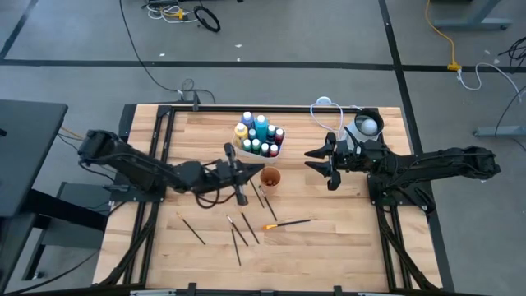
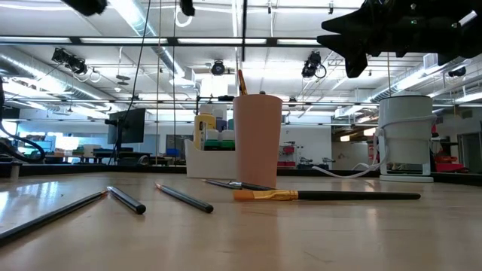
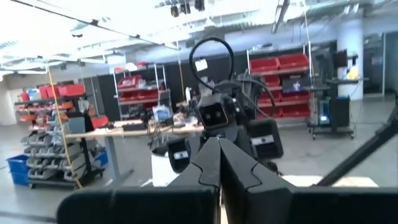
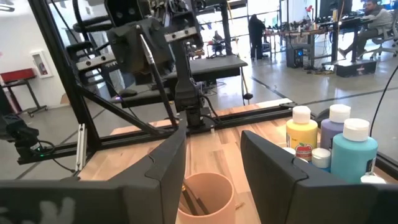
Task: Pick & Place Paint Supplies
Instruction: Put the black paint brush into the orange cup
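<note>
Wooden slatted tabletop (image 1: 329,238) w/ paint stuff spread around the middle. Small white-capped paint bottles (image 1: 260,136) (blue, teal, yellow, red-brown) are packed in a white tray (image 1: 280,145) toward the back edge. Just in front of it a peach-coloured plastic cup (image 1: 270,178) is stood upright, w/ at least one thin dark-handled brush (image 1: 268,200) poking out. More thin dark brushes (image 1: 240,231) are scattered flat on the front half, plus one orange-tipped brush (image 1: 287,223) near the cup. Left gripper (image 1: 244,170) is held above the table just left of the cup, fingers pressed fully together, a thin dark-handled brush held in them. Right gripper (image 1: 320,162) is parked above the table right of the cup, fingers spread fairly wide, nothing between them.
</note>
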